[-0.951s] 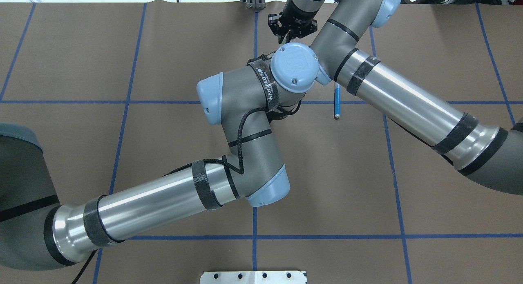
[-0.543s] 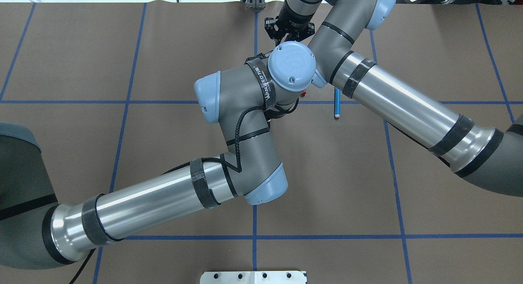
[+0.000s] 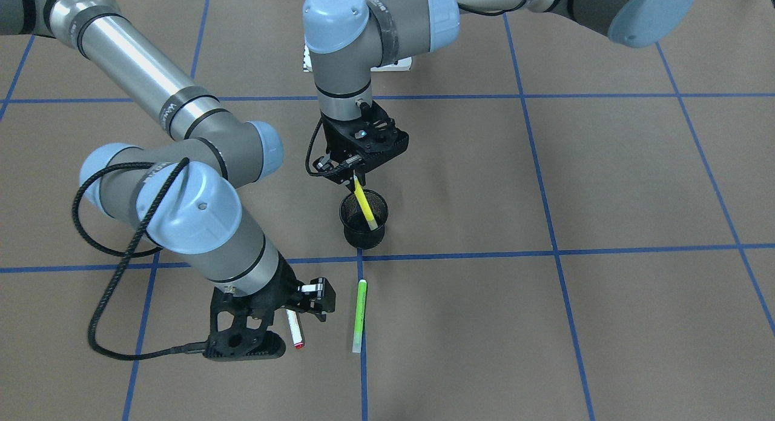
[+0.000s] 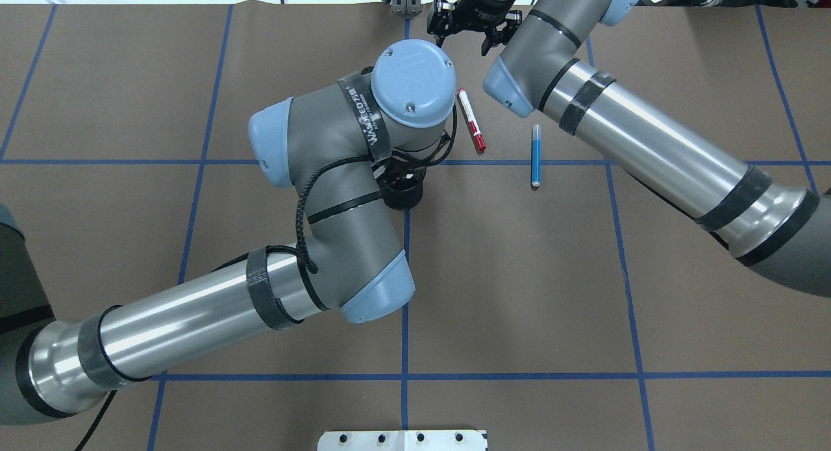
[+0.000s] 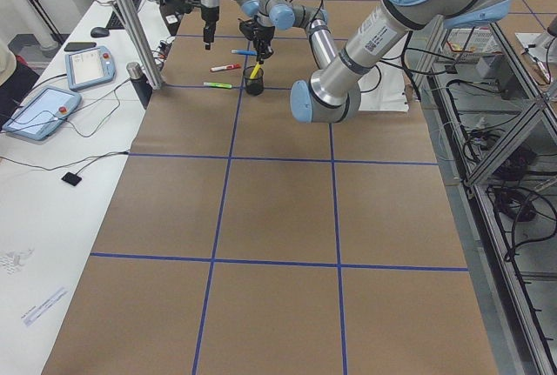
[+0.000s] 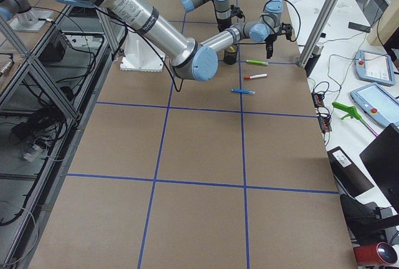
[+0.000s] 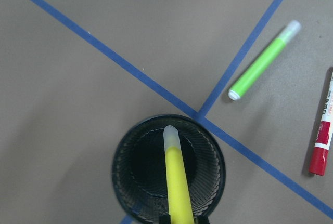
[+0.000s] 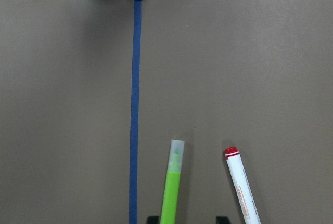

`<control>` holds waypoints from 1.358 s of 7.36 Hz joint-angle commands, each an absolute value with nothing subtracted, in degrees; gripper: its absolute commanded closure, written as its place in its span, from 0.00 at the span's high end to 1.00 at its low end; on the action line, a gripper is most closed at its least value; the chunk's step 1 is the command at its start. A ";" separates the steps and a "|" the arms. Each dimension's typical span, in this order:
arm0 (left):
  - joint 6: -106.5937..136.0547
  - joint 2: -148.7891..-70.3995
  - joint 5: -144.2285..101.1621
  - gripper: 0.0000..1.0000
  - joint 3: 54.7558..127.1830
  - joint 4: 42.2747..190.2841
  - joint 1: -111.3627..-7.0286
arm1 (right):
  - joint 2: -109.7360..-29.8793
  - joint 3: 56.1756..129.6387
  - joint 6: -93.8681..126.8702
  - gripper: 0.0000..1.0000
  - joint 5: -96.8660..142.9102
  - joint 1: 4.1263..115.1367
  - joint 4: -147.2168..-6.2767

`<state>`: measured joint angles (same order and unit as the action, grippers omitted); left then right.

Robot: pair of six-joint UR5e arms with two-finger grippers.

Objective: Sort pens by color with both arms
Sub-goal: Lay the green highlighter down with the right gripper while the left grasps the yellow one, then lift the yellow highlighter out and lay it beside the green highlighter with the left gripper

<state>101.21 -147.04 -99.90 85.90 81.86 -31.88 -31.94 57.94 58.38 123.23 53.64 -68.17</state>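
Note:
My left gripper (image 3: 357, 177) is shut on the yellow pen (image 3: 365, 208) and holds it tilted, its lower end inside the black mesh cup (image 3: 363, 233). The left wrist view shows the yellow pen (image 7: 177, 182) over the cup (image 7: 118, 168). My right gripper (image 4: 469, 30) is open and empty above the far table edge. The lime green pen (image 8: 171, 182) and the white pen with red cap (image 8: 242, 187) lie on the table below it. The red-capped pen (image 4: 471, 130) and the blue pen (image 4: 535, 156) lie apart, right of the cup. The left arm hides the green pen in the overhead view.
Blue tape lines divide the brown table cover into squares. An aluminium post (image 4: 401, 0) stands at the far edge near my right gripper. The white base plate (image 4: 402, 439) is at the near edge. Tablets (image 5: 43, 112) lie on a side table.
My left wrist has moved left and away, uncovering the cup and the red-capped pen. My right gripper has drawn back toward the far edge. The blue pen has not moved.

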 commanded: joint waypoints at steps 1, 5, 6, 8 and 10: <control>98.89 -145.28 -100.28 0.00 89.81 81.74 -33.65 | -36.53 58.18 58.44 0.97 126.65 59.22 -68.12; 86.27 -146.07 -100.66 0.00 92.82 81.28 -39.98 | -45.24 63.71 58.89 0.99 128.40 65.20 -71.86; 84.48 -146.60 -95.33 0.00 88.81 88.17 -40.08 | -45.35 65.55 58.45 0.99 129.19 66.35 -79.12; 83.15 -148.61 -88.89 0.00 78.01 100.67 -39.99 | -46.14 67.75 57.83 0.99 129.11 68.36 -81.12; 81.66 -148.71 -82.99 0.00 71.48 108.95 -39.99 | -54.02 74.76 57.75 0.99 128.41 69.25 -80.60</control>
